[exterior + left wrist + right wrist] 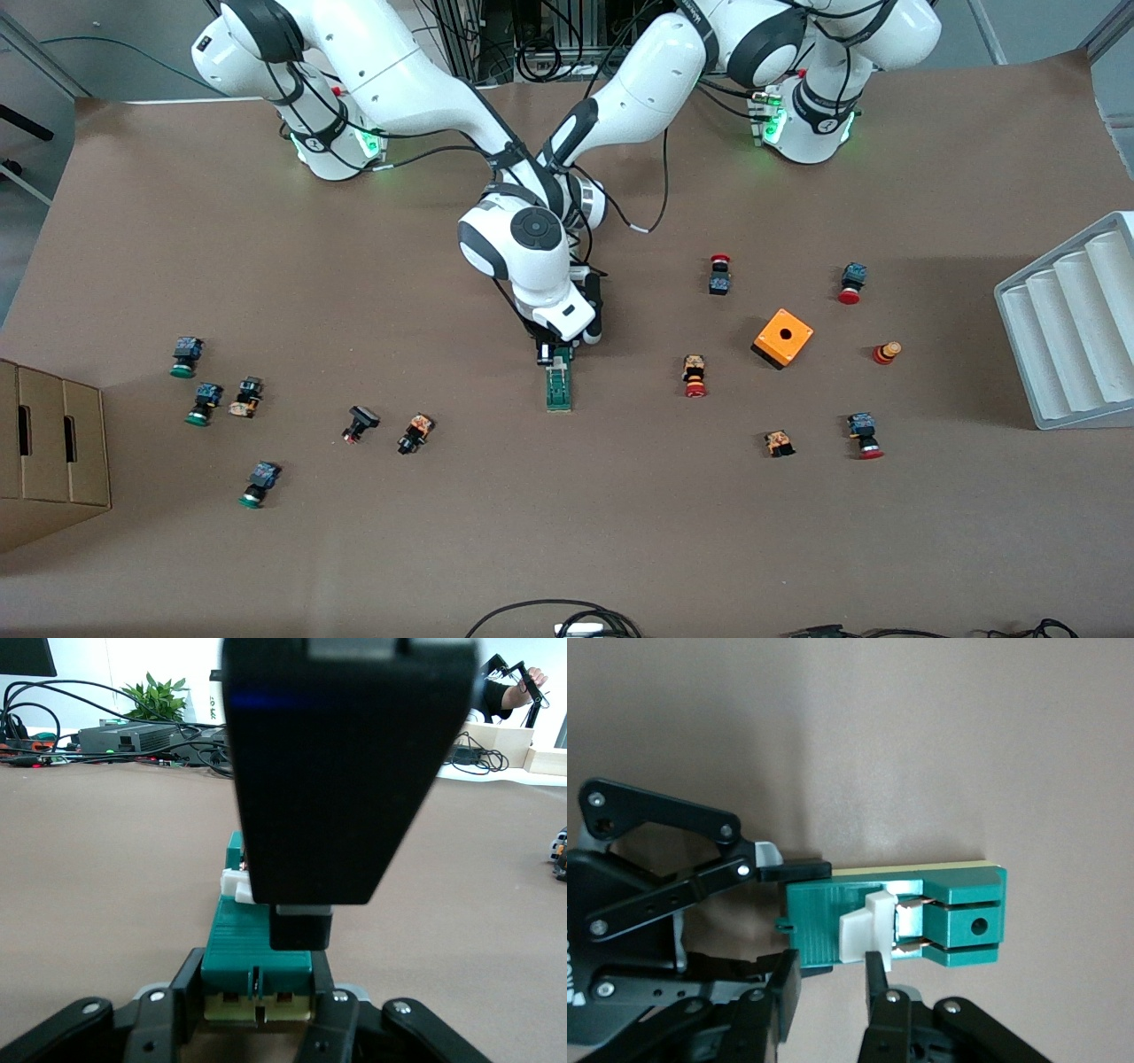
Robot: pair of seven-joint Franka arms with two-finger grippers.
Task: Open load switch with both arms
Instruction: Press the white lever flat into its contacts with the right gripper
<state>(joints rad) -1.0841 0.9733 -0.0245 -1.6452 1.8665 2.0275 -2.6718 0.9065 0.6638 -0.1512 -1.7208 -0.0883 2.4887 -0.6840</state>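
The load switch [558, 390] is a narrow dark-green block lying mid-table, with its long axis running toward the front camera. My left gripper [576, 344] is shut on the end farther from the camera. In the left wrist view its fingers [190, 983] clamp both sides of the load switch [257, 943]. My right gripper [549, 350] comes down from above onto the same end. In the right wrist view the right gripper [833, 970] has its jaws drawn narrow at the white piece [864, 926] of the load switch [819, 917]. One fingertip [874, 970] lies against that piece.
Red-capped push buttons [719, 273] and an orange box with a hole [782, 338] lie toward the left arm's end. Green-capped buttons [186, 356] and a cardboard box [49, 452] lie toward the right arm's end. A grey ribbed tray [1072, 337] stands at the table's edge.
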